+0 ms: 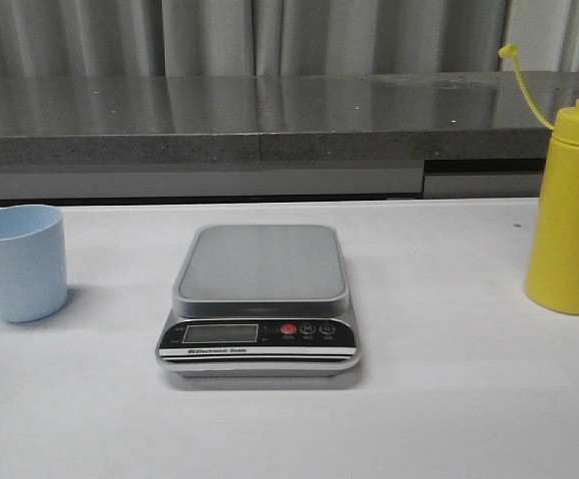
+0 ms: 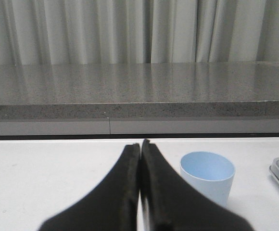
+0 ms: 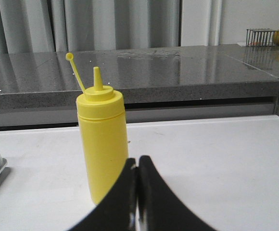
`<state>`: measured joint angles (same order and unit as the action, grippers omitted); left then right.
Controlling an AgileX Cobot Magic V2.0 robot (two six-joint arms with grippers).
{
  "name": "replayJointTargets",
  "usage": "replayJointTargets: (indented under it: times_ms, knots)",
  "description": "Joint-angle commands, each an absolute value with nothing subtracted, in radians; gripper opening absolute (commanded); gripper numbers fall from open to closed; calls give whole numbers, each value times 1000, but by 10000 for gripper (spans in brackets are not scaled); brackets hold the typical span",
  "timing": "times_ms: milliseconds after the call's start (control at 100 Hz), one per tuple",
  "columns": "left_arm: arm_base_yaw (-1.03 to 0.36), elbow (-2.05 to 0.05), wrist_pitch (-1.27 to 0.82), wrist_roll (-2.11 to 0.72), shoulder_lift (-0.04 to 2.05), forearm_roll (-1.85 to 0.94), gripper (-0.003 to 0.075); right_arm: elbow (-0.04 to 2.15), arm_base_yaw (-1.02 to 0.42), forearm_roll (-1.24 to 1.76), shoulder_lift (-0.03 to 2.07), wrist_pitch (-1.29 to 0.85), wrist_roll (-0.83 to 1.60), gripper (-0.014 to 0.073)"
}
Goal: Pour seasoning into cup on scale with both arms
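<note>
Seasoning bottle stands upright, nozzle pointing straight up.

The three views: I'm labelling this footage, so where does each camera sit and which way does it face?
Front view: looks forward over the table at the scale, cup on the left, bottle on the right; no arm shows.
Left wrist view: sits behind the shut left gripper, facing the cup.
Right wrist view: sits behind the shut right gripper, facing the bottle.
Each wrist view shares its object and a scale edge with the front view.
</note>
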<state>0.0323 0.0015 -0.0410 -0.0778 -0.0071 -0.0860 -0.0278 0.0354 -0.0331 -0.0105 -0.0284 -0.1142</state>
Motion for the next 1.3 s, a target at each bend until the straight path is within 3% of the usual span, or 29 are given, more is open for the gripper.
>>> replayJointTargets:
  times_ms: [0,870,1070,1290]
  knots:
    - [36,41,36,-79,-34,-96,-20,-10,41,-40,-33,51,-112,-68]
    - [36,5,112,-77,-28,-100,-20,-10,41,-40,-33,51,-112,-68]
    - [36,-134,-26,-77,67,-100,-20,-10,41,-40,-33,51,-112,-68]
    - [36,-272,-44,-77,250,-93,-20,-10,41,-40,-33,51,-112,-68]
